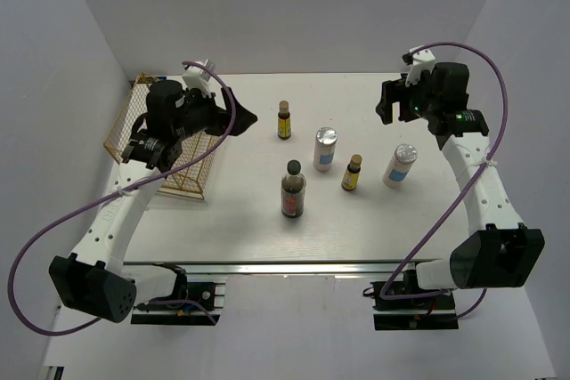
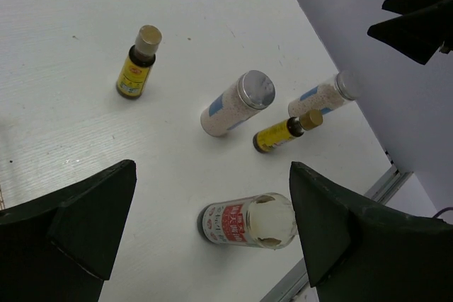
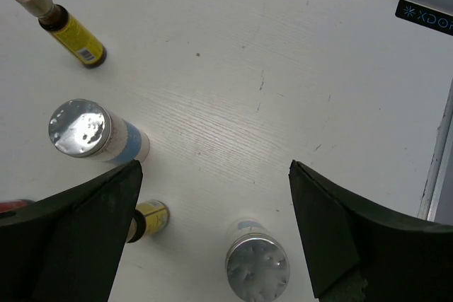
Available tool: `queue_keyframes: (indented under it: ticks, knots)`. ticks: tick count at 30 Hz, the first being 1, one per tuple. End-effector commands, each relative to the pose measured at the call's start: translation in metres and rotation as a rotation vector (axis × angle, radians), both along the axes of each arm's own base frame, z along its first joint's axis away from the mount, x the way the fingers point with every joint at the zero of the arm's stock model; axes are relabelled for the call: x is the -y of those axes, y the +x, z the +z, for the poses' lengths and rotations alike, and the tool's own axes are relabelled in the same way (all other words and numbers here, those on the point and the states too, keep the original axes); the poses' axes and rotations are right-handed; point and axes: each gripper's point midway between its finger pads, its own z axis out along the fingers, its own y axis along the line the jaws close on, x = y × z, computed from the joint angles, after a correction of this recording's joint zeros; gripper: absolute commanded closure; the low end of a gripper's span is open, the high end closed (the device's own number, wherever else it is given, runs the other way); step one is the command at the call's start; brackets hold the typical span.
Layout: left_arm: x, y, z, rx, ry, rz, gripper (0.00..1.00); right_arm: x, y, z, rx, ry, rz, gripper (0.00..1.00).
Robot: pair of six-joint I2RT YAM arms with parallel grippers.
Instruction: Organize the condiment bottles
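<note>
Five bottles stand upright on the white table. An amber yellow-label bottle (image 1: 284, 120) stands at the back. A white silver-capped bottle (image 1: 325, 149) and a second amber bottle (image 1: 352, 173) stand mid-table. Another white bottle (image 1: 400, 165) is to the right, and the larger dark bottle (image 1: 293, 190) with a red label is nearest the front. My left gripper (image 1: 240, 116) is open and empty, raised left of the bottles; in its wrist view (image 2: 212, 189) the larger bottle (image 2: 248, 221) lies below the jaws. My right gripper (image 1: 386, 101) is open and empty above the right white bottle (image 3: 256, 263).
A gold wire basket (image 1: 165, 144) lies at the table's left edge, under the left arm. White walls close in the back and both sides. A metal rail (image 1: 267, 266) runs along the near edge.
</note>
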Motion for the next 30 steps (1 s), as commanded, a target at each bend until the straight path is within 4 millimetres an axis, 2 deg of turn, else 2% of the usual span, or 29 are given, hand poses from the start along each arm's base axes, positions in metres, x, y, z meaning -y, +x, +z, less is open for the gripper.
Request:
queue_keyframes:
  ticks: [1,5,8,10,11,12,13,15,16,17,18,19,21,22,23,24,25,26,27,28,30]
  knots:
    - [0.007,-0.005,0.017,0.037,0.024,-0.016,0.02,-0.006,0.001,0.027,0.07,0.014,0.039,0.11]
    - [0.014,-0.009,0.019,0.028,0.052,-0.023,0.04,-0.023,-0.012,0.028,0.11,-0.035,0.221,0.11]
    - [0.02,-0.01,0.02,0.015,0.069,-0.026,0.14,-0.041,-0.026,0.034,0.169,-0.046,0.371,0.11]
    - [0.027,-0.013,0.021,0.011,0.086,-0.039,0.33,-0.051,-0.032,0.037,0.185,-0.048,0.417,0.11]
    - [0.03,-0.013,0.015,-0.013,0.106,-0.041,0.42,-0.055,-0.036,0.037,0.189,-0.051,0.456,0.11]
    - [0.032,-0.013,0.022,-0.005,0.108,-0.04,0.49,-0.063,-0.044,0.039,0.2,-0.036,0.521,0.11]
    - [0.039,-0.016,0.021,-0.011,0.122,-0.047,0.55,-0.065,-0.044,0.037,0.185,-0.01,0.506,0.11]
    - [0.047,-0.018,0.016,-0.048,0.156,-0.054,0.52,-0.066,-0.046,0.036,0.163,0.029,0.48,0.12]
    - [0.057,-0.026,0.013,-0.062,0.176,-0.078,0.45,-0.067,-0.047,0.032,0.139,0.046,0.466,0.16]
    - [0.055,-0.027,0.005,-0.095,0.216,-0.056,0.25,-0.066,-0.045,0.028,0.123,0.05,0.436,0.3]
    - [0.061,-0.026,0.003,-0.105,0.236,-0.059,0.18,-0.06,-0.041,0.023,0.107,0.045,0.387,0.38]
    - [0.073,-0.034,-0.001,-0.116,0.255,-0.089,0.14,-0.059,-0.04,0.02,0.095,0.053,0.368,0.51]
    - [0.083,-0.037,-0.007,-0.135,0.294,-0.099,0.09,-0.056,-0.042,0.014,0.082,0.055,0.345,0.59]
    - [0.095,-0.045,-0.008,-0.132,0.308,-0.128,0.07,-0.056,-0.043,0.012,0.077,0.057,0.34,0.59]
    - [0.096,-0.047,-0.011,-0.139,0.335,-0.119,0.06,-0.055,-0.044,0.01,0.067,0.062,0.336,0.53]
    - [0.103,-0.047,-0.01,-0.136,0.345,-0.125,0.05,-0.055,-0.045,0.007,0.06,0.061,0.331,0.46]
    - [0.108,-0.055,-0.013,-0.144,0.369,-0.146,0.04,-0.054,-0.045,0.006,0.057,0.061,0.324,0.34]
    - [0.112,-0.058,-0.014,-0.146,0.377,-0.158,0.03,-0.054,-0.046,0.005,0.055,0.06,0.322,0.3]
    - [0.112,-0.055,-0.018,-0.145,0.411,-0.127,0.02,-0.053,-0.046,0.003,0.053,0.057,0.318,0.26]
    - [0.118,-0.061,-0.015,-0.136,0.415,-0.143,0.02,-0.052,-0.046,0.002,0.05,0.054,0.315,0.24]
    - [0.12,-0.066,-0.02,-0.142,0.445,-0.132,0.02,-0.051,-0.046,0.0,0.047,0.05,0.311,0.24]
